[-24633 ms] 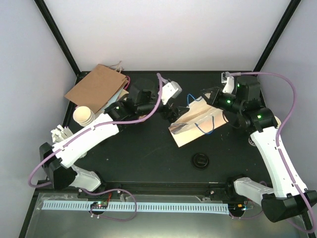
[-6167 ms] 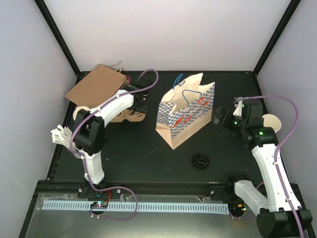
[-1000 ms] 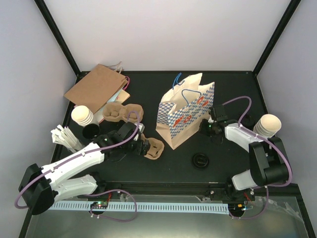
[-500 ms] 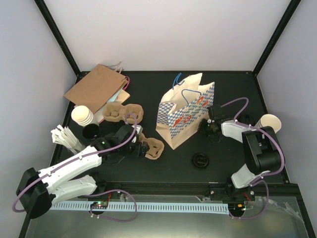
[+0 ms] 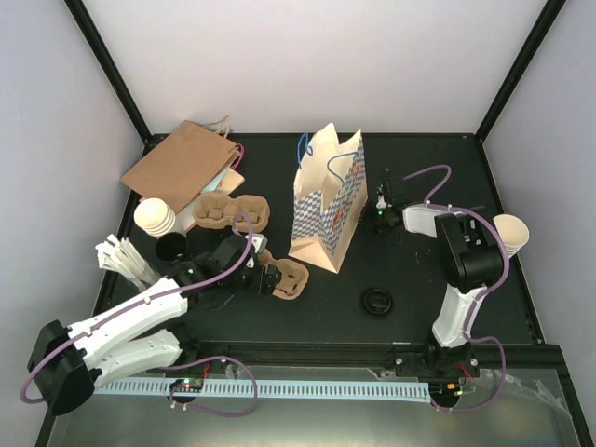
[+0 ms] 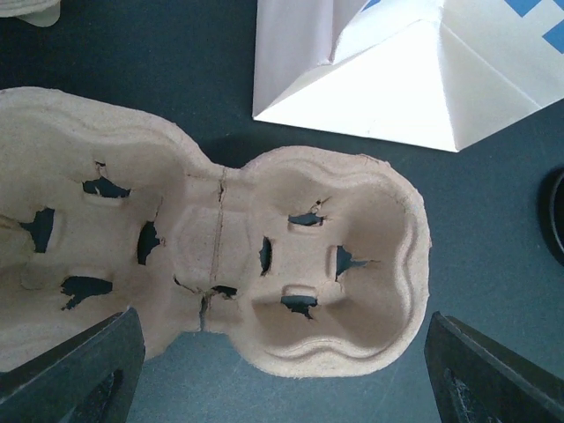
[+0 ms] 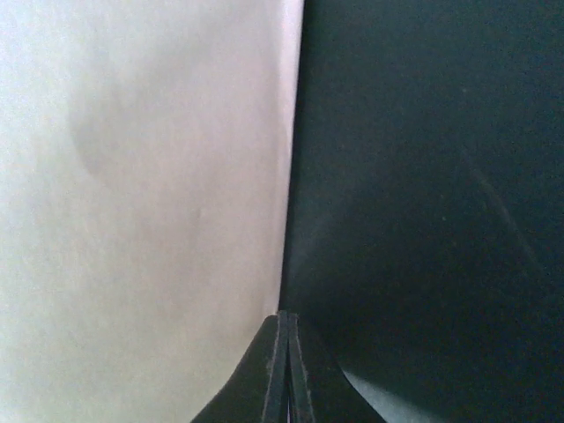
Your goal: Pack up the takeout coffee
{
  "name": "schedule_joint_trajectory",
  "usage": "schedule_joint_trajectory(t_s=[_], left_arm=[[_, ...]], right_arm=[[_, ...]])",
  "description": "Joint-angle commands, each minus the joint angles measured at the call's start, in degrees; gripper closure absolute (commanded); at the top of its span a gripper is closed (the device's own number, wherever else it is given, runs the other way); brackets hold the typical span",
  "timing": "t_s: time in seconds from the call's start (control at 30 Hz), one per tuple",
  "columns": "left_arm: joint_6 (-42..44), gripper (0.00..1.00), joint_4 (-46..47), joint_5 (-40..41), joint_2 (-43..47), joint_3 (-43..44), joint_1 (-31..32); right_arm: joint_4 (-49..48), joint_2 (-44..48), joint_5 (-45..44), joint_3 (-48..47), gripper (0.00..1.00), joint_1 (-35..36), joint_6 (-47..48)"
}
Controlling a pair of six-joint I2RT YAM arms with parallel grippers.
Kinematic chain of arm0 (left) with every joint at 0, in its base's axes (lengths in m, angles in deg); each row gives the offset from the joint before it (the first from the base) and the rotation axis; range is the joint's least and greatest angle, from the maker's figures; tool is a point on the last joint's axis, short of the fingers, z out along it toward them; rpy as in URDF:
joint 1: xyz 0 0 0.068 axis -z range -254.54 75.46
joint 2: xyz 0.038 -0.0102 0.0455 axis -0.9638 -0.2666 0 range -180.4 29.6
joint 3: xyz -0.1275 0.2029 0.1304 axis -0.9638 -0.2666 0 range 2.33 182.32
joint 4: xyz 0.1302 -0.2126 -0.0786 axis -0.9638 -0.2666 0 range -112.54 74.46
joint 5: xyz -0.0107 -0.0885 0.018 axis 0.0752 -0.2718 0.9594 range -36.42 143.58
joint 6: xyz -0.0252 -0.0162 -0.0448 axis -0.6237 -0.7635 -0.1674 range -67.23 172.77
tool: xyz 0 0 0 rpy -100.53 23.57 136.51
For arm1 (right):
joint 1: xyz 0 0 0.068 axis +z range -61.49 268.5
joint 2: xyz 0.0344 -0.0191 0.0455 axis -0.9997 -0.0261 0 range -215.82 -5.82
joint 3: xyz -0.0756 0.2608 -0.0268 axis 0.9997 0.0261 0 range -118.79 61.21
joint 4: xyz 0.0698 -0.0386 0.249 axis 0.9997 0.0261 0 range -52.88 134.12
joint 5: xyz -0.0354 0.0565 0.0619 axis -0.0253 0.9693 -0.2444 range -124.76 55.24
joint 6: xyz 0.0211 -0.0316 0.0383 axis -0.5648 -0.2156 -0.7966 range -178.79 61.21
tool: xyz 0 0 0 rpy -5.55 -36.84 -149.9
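Top external view first: my left gripper (image 5: pixel 267 278) hovers over a pulp cup carrier (image 5: pixel 291 280) in the lower left-centre of the frame. On the left wrist view its fingers (image 6: pixel 84 370) are spread wide on either side of that carrier (image 6: pixel 326 264), gripping nothing. The blue-and-white checked bag (image 5: pixel 326 200) stands upright in the middle of the table (image 5: pixel 419 279). My right gripper (image 5: pixel 377 220) sits just right of the bag. On the right wrist view its fingers (image 7: pixel 284 370) are pressed flat together, their tips at the bag's pale edge (image 7: pixel 132 220). They do not pinch the paper.

One loose black lid lies in the lower centre-right, apart from the bag. Another black disc (image 5: pixel 170 247) sits at the left, beside a stack of cream cups (image 5: pixel 154 216).
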State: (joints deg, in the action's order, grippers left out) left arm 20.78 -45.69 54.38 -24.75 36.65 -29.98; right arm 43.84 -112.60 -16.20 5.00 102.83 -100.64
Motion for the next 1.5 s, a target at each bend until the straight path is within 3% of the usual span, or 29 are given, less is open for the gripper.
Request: schedule_joint_trajectory(t_s=[0.0,0.27,0.67,0.77,0.87,0.97,1.3,1.47], left_arm=[[-0.3,0.10,1.0,-0.9,-0.2,0.8,-0.4],[1.0,0.01,-1.5,-1.3,-2.2,2.1,-0.4],[-0.1,0.01,-1.0,1.0,-8.6,2.7,-0.3],[0.3,0.01,0.2,0.7,-9.8,2.5,-0.3],[0.7,0.01,1.8,0.0,-11.0,1.9,-0.2],[0.9,0.01,2.6,0.3,-12.4,1.6,0.1],[1.2,0.09,-0.3,4.9,-19.9,5.4,1.2],[2.5,0.11,-1.5,8.2,-19.4,7.2,2.1]], right_arm=[[5.1,1.1,-1.0,-0.8,0.97,-0.1,3.1],[9.1,14.3,-5.1,4.2,0.91,-0.4,8.7],[18.3,33.5,-10.2,7.9,0.84,-0.5,16.4],[17.1,39.8,-9.0,9.7,0.75,-0.5,17.5],[13.3,46.6,-9.6,13.5,0.58,-0.5,17.8],[10.5,52.4,-11.4,17.3,0.56,-0.5,17.3],[8.8,53.5,-11.6,21.3,0.57,-0.5,16.7],[7.4,54.7,-11.5,23.0,0.57,-0.5,16.1]])
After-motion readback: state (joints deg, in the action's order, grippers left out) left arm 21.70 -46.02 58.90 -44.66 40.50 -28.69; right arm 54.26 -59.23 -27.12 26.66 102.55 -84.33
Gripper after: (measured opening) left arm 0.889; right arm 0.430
